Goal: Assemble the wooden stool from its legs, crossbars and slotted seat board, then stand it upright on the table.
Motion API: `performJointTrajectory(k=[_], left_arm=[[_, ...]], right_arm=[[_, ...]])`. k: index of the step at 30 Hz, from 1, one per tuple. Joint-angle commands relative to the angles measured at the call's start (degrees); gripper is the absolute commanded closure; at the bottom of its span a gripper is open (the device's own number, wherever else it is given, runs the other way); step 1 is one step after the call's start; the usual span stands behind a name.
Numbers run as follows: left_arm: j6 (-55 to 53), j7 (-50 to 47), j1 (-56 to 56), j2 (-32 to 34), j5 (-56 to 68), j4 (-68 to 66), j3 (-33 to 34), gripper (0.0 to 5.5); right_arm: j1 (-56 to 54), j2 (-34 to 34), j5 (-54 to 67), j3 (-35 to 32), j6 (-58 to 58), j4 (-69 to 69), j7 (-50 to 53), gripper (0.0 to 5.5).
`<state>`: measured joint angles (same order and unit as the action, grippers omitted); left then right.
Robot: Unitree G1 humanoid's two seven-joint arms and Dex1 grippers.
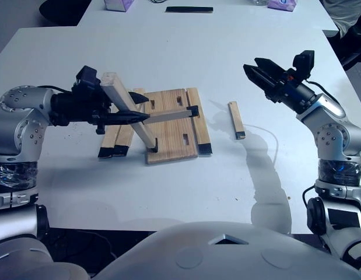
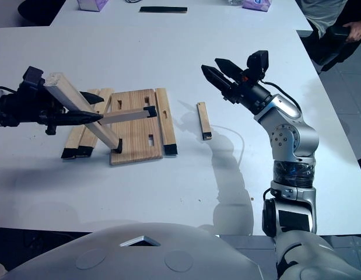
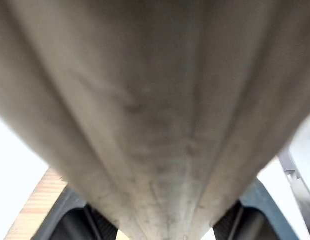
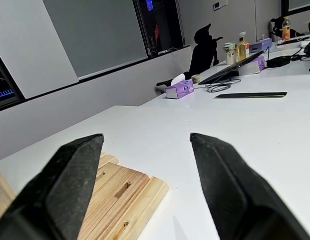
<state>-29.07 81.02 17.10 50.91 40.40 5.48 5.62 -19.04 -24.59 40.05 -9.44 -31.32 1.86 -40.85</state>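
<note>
My left gripper (image 1: 145, 108) is shut on a thick wooden leg (image 1: 119, 93), which tilts over the slotted seat board (image 1: 168, 131) with its black foot resting on the board. In the left wrist view the leg (image 3: 155, 125) lies right against the camera. A thinner bar (image 1: 171, 115) runs from the leg across the board; I cannot tell whether they are joined. Two more legs (image 1: 115, 140) lie at the board's left edge and one (image 1: 200, 125) along its right. A loose crossbar (image 1: 236, 119) lies further right. My right gripper (image 1: 251, 64) hangs open above the table, right of the crossbar, its fingers (image 4: 69, 175) wide apart.
The white table (image 1: 168, 52) has free room at the back and front. A black strip (image 1: 189, 9) and purple boxes (image 1: 118, 4) lie at the far edge. The thin shadow of my right arm's cable (image 1: 267, 131) curves near the crossbar.
</note>
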Motion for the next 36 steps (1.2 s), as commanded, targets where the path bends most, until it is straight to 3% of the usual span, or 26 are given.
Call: performJointTrajectory(k=[1,7,18,27,36], left_arm=[[2.4,1.3,-0.2,0.3,-5.1,-2.7,-4.1,3.47],[8.5,-0.4,0.0,0.3,-8.4,-5.0,-3.8,3.47],[14.2,-12.4,-22.0,-1.9,-12.4,7.4,-5.9,3.47],[9.9,-9.2,-18.0,0.7,-4.0,1.0,-4.5,3.47],[15.6,-6.1,-15.5,2.2,-9.9,-2.9,-9.2,3.47]], right_arm=[[-1.0,-0.2,-0.4,-0.1,-0.7,-0.3,-0.1,2.32],[-1.4,-0.3,-0.2,0.4,-1.3,-0.6,-0.7,2.32],[0.5,0.9,0.5,1.3,-3.5,2.3,0.0,2.32],[1.2,2.4,0.4,1.0,-4.4,4.3,2.1,2.32],[2.9,4.6,-0.2,0.7,-3.1,5.0,4.1,2.32]])
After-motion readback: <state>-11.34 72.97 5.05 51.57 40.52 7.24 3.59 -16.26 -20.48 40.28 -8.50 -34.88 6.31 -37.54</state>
